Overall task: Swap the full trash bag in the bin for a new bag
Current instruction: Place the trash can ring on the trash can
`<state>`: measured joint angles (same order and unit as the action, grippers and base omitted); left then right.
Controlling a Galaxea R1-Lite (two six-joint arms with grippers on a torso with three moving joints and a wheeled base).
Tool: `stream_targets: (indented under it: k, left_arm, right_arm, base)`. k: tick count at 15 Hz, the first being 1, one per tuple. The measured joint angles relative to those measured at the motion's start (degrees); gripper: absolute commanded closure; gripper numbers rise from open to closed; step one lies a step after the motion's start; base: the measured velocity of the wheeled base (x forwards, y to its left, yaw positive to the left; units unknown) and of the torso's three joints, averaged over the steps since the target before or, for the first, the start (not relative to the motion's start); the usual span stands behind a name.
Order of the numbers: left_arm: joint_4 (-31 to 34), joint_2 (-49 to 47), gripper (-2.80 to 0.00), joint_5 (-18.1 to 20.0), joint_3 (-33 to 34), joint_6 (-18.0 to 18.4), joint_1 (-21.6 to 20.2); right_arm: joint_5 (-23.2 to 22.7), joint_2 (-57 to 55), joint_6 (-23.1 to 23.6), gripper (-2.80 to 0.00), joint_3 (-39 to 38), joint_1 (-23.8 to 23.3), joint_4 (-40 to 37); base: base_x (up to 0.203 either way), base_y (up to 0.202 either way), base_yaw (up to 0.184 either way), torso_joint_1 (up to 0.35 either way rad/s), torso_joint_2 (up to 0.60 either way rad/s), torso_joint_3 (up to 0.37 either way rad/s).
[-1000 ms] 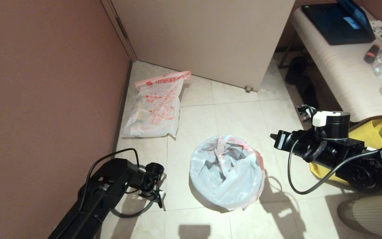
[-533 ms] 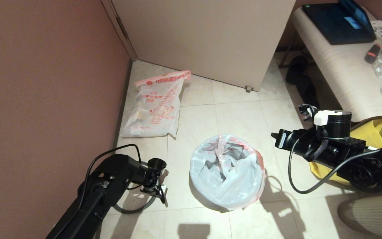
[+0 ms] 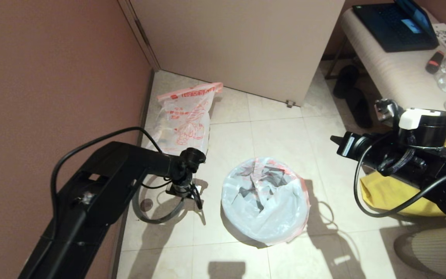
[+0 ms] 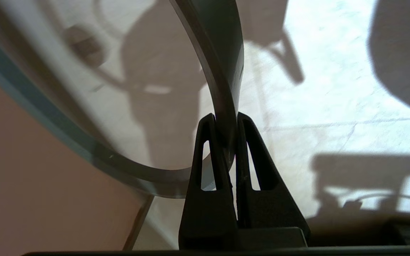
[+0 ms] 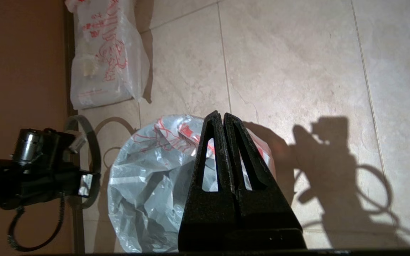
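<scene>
Red print on full trash bag [image 3: 182, 126] illegible; left hand [image 4: 222, 128] pinches grey ring [image 4: 222, 71].

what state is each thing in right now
full trash bag: out of the bin, slumped on the floor by the wall
new bag: draped over the bin's mouth, crumpled
grey ring: off the bin, gripped by the left gripper
right gripper: jaws shut, empty, raised beside the bin
laptop: open on the bench

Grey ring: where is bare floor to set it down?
Bare tiles lie between the full trash bag, the door and the bagged bin, and in front of the bin. Crowded: the wall side, under the left gripper holding the grey ring.
</scene>
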<state>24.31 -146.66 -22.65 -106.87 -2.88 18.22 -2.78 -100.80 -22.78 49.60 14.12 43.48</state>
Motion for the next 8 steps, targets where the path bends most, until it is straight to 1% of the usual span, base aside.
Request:
stream_targets:
  k: [1,2,4,5,6,7,8]
  left_arm:
    - [2.7,3.3,0.0,-1.9,1.0,-1.6,0.6]
    - [4.2,6.5,0.0,-2.8,2.3,-2.7,1.7]
    - [5.6,13.8,0.0,-3.3,5.4,-3.9,4.7]
    - [6.1,16.8,0.0,-3.5,6.7,-4.1,6.7]
    - [6.6,19.5,0.0,-3.6,7.7,-4.2,9.8]
    - [7.1,21.4,0.0,-3.5,7.4,-3.9,12.9]
    - [7.7,22.4,0.0,-3.5,5.5,-3.7,15.1]
  right_arm:
    - [0.0,1.2,0.0,0.0,0.0,-0.3,-0.1]
    - [0.0,2.3,0.0,0.0,0.0,-0.5,-0.6]
    - [-0.1,4.6,0.0,0.0,0.5,-1.4,-2.6]
    - [-0.1,5.4,0.0,0.0,0.7,-1.9,-3.1]
    - [-0.1,6.1,0.0,0.0,0.9,-2.4,-3.3]
    - [-0.2,6.8,0.0,0.0,1.1,-3.0,-3.3]
    - [-0.7,7.6,0.0,0.0,1.2,-3.7,-3.3]
  base:
    - [0.0,0.0,0.0,0.0,0.0,0.0]
    - [0.0,0.0,0.0,0.0,0.0,0.0]
    - [0.0,0.0,0.0,0.0,0.0,0.0]
    - [0.0,0.0,0.0,0.0,0.0,0.0]
    - [0.0,0.0,0.0,0.0,0.0,0.0]
    - [0.0,0.0,0.0,0.0,0.0,0.0]
    - [0.0,0.0,0.0,0.0,0.0,0.0]
